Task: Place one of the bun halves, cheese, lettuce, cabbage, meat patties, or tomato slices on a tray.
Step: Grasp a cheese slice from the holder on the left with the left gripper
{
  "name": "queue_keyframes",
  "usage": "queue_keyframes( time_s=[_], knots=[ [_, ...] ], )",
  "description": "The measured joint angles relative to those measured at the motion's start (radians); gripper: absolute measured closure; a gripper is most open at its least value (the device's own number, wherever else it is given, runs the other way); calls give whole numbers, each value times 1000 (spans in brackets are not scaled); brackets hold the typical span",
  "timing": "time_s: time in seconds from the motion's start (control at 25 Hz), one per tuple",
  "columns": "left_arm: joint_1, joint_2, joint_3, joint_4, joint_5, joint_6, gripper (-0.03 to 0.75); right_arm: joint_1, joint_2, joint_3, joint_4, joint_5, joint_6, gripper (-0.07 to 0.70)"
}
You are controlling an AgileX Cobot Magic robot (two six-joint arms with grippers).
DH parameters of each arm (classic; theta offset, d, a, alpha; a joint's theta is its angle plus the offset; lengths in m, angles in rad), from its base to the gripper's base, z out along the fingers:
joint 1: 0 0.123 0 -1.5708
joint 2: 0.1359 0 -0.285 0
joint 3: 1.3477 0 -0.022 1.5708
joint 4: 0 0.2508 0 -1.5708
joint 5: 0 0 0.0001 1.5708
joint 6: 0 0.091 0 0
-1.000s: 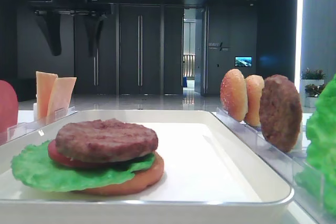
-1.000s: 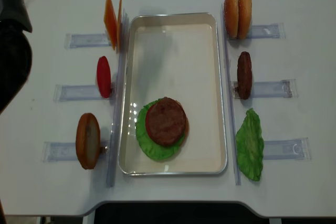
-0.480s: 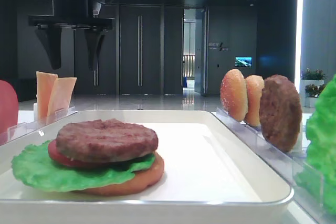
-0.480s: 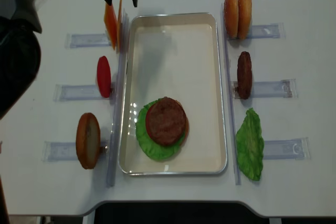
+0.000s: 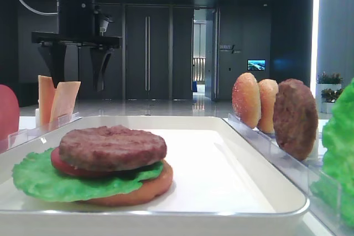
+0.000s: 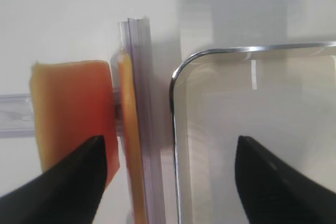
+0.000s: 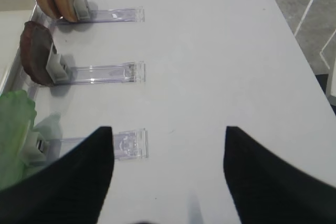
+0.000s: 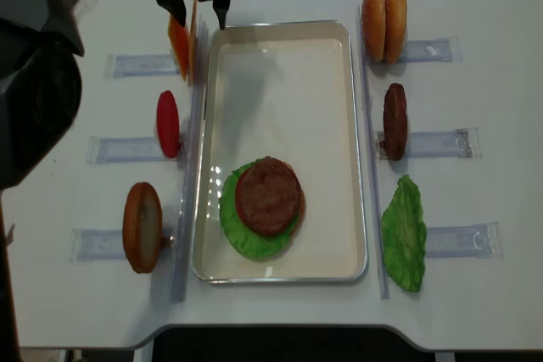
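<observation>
White tabletop carries the tray, the landmark for all else. On the tray's near half sits a stack: bun half at the bottom, lettuce, tomato slice, meat patty on top. Just off the tray's far left corner two cheese slices stand upright in a clear rack. Above them hangs the left gripper, jaws spread wide, one finger between the slices and the other over the tray corner; whether it touches the cheese looks doubtful. Right of the tray, the right gripper hovers with jaws apart, holding nothing.
</observation>
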State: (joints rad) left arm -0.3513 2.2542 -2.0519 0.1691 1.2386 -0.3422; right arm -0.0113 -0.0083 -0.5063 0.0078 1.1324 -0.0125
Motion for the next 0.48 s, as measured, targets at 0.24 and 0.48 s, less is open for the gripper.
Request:
queue_keyframes(
  time_s=[0.24,0.48],
  knots=[
    [0,3,0,12,0,0,137,0,0,0,0,0,0,197],
    [0,5,0,19,-1,0,137,0,0,0,0,0,0,197]
  ],
)
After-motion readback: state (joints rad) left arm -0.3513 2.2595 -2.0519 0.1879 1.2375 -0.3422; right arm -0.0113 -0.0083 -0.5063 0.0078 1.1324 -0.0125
